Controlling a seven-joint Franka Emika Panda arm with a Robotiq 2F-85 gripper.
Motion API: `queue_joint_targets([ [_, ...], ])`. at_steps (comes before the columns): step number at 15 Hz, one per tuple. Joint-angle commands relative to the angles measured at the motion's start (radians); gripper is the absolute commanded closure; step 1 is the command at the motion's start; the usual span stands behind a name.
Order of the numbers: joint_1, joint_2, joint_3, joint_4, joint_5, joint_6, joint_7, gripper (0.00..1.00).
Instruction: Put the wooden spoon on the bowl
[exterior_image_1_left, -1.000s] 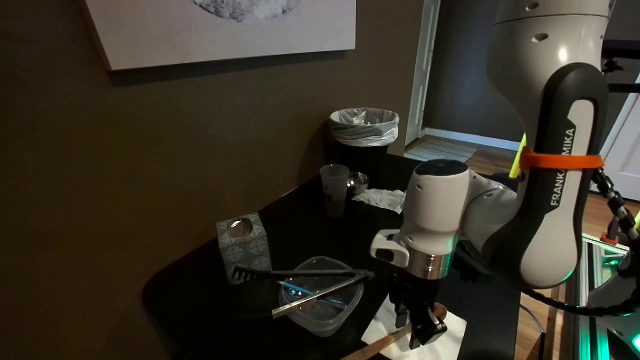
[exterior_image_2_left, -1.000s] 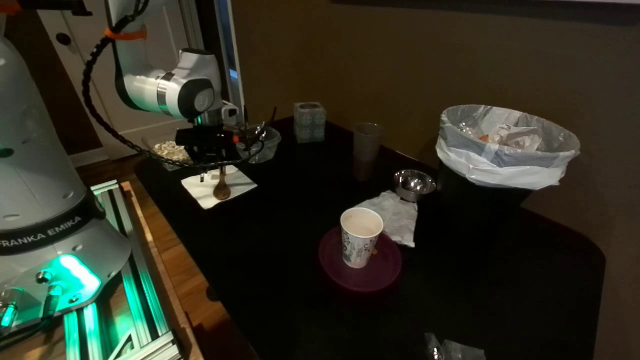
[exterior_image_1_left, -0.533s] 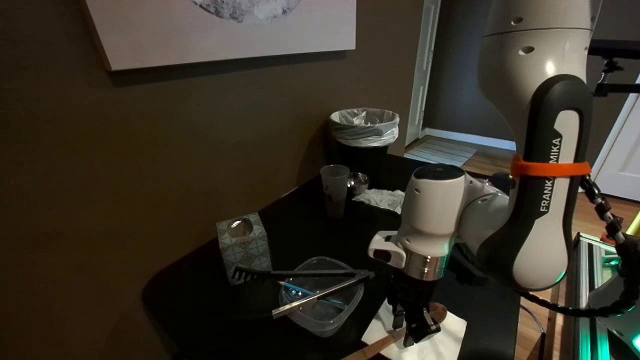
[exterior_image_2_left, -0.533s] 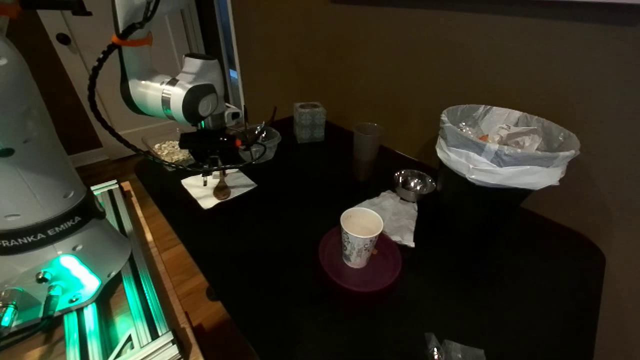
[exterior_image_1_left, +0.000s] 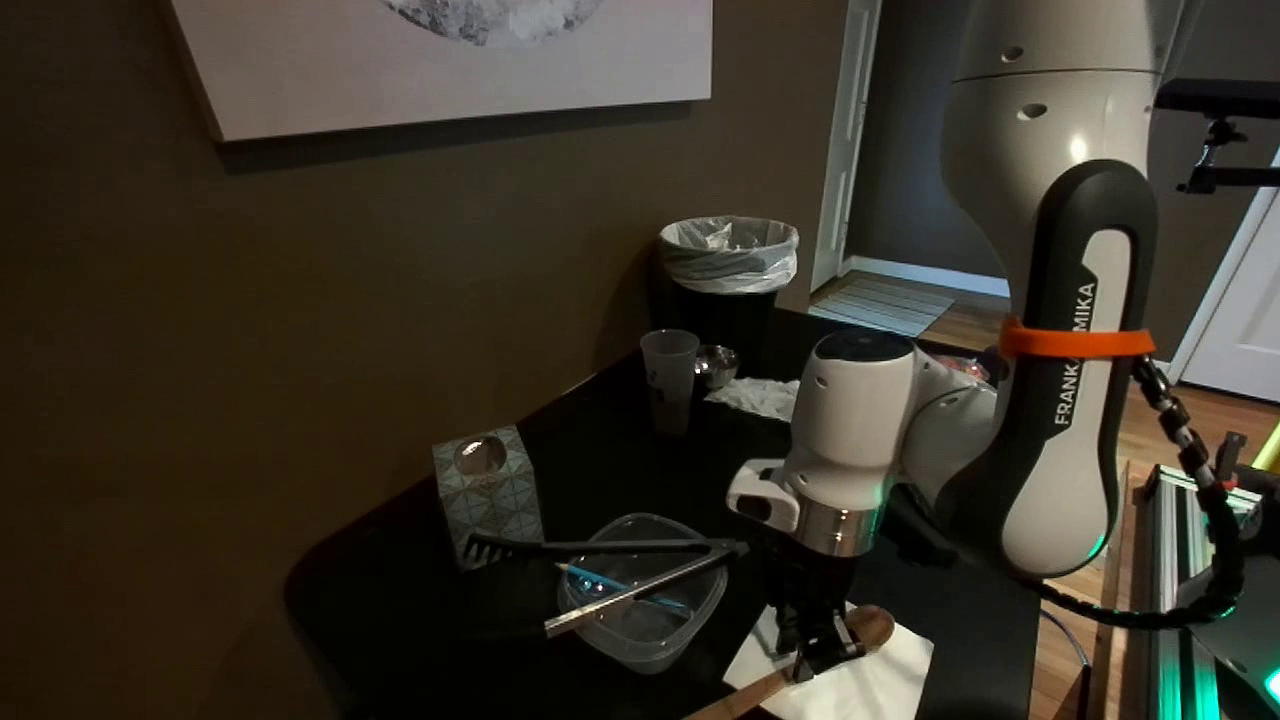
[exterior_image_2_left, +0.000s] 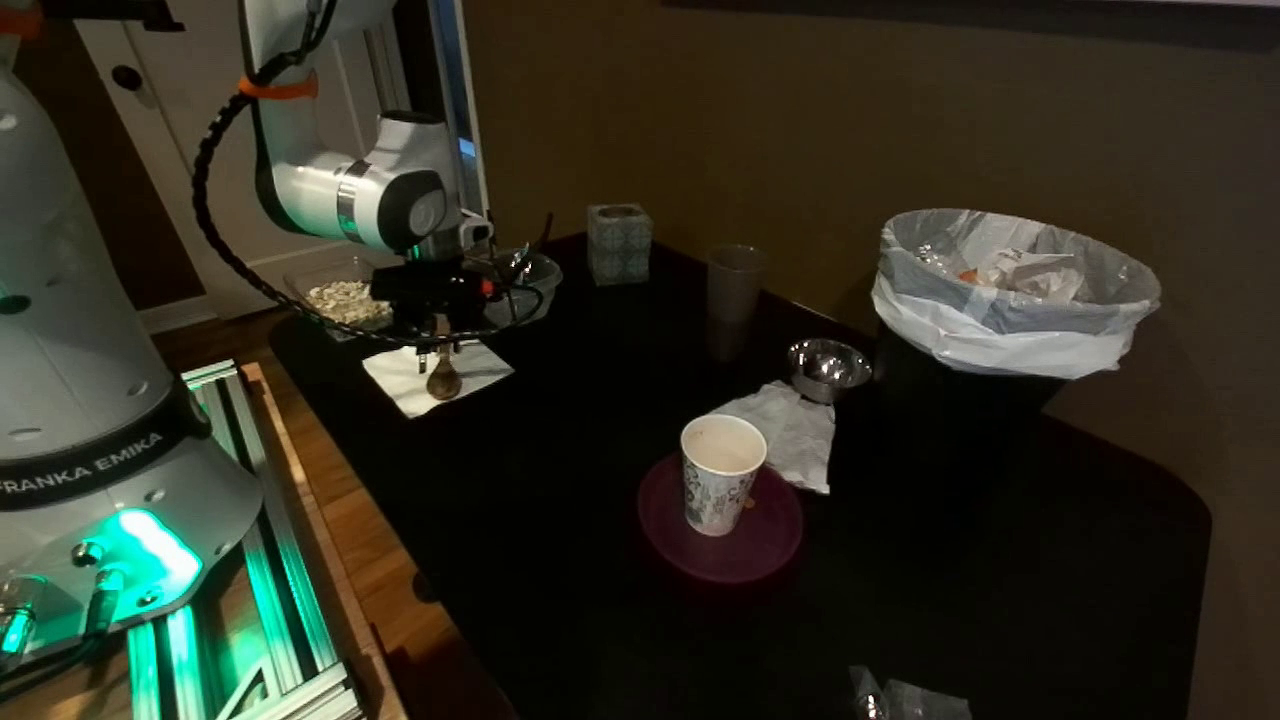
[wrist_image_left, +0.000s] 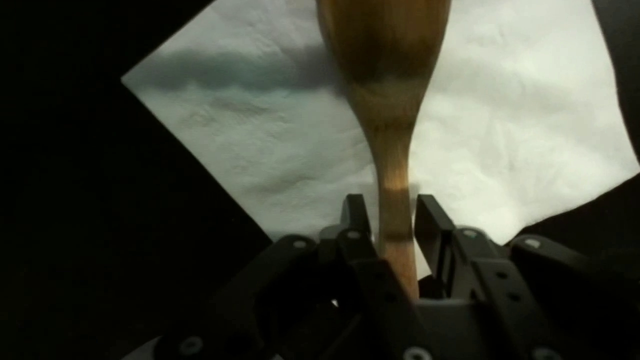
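The light-brown wooden spoon (exterior_image_1_left: 872, 627) lies on a white napkin (exterior_image_1_left: 880, 690). Its head also shows in an exterior view (exterior_image_2_left: 444, 384) and large in the wrist view (wrist_image_left: 385, 55). My gripper (exterior_image_1_left: 812, 657) is low over the napkin, also seen in an exterior view (exterior_image_2_left: 438, 358). In the wrist view its fingers (wrist_image_left: 391, 205) stand on either side of the spoon's handle, partly closed, with narrow gaps beside the wood. The clear bowl (exterior_image_1_left: 650, 650) stands beside the napkin, with tongs and a blue pencil lying across it. It is partly behind the gripper in an exterior view (exterior_image_2_left: 545, 275).
Black tongs (exterior_image_1_left: 640, 547) jut over the bowl. A tissue box (exterior_image_1_left: 500, 500), a tall plastic cup (exterior_image_1_left: 670, 385) and a metal bowl (exterior_image_2_left: 828, 370) stand along the wall. A container of pale flakes (exterior_image_2_left: 340, 297), a paper cup (exterior_image_2_left: 715, 490) on a maroon plate (exterior_image_2_left: 720, 565) and a trash bin (exterior_image_2_left: 1000, 340) also show.
My gripper has shifted slightly along the spoon's handle and lower, and its fingers have come closer together around the handle. The spoon and bowl have not visibly moved.
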Motion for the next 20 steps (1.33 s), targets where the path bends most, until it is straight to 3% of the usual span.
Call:
queue_joint_targets([
  [1,0.012,0.038,-0.014,0.019,-0.037,0.017,0.030,0.62],
  [7,0.013,0.060,-0.014,0.032,-0.040,0.024,0.031,0.72],
  [11,0.018,0.051,-0.020,0.027,-0.040,0.027,0.034,1.00],
  [17,0.026,-0.026,-0.044,-0.038,-0.040,0.063,0.041,0.96],
  [20,-0.009,-0.070,-0.015,-0.086,-0.049,0.131,0.031,0.96],
])
